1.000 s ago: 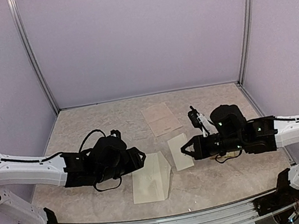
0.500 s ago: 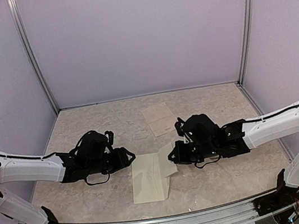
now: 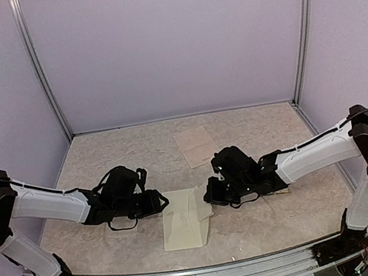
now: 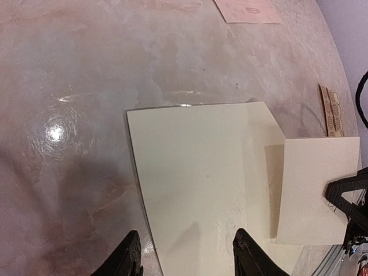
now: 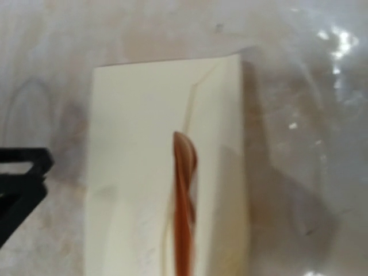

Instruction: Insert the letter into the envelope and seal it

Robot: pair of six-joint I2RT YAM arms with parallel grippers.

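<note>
Envelope (image 3: 182,226) flat; right gripper (image 3: 209,197) reaches low, inward (pinching letter (image 4: 313,190)).

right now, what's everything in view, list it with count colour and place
envelope: 1, cream, flat on the table, front middle
letter: 1, cream, overlapping the envelope's right edge
paper sheet: 1 seen, pinkish-beige, behind the envelope
sticker sheet: 1, tan with brown stickers, right of the envelope
table: 1, marbled beige
left gripper: 1, black, open, at the envelope's left edge
right gripper: 1, black, shut on the letter
</note>
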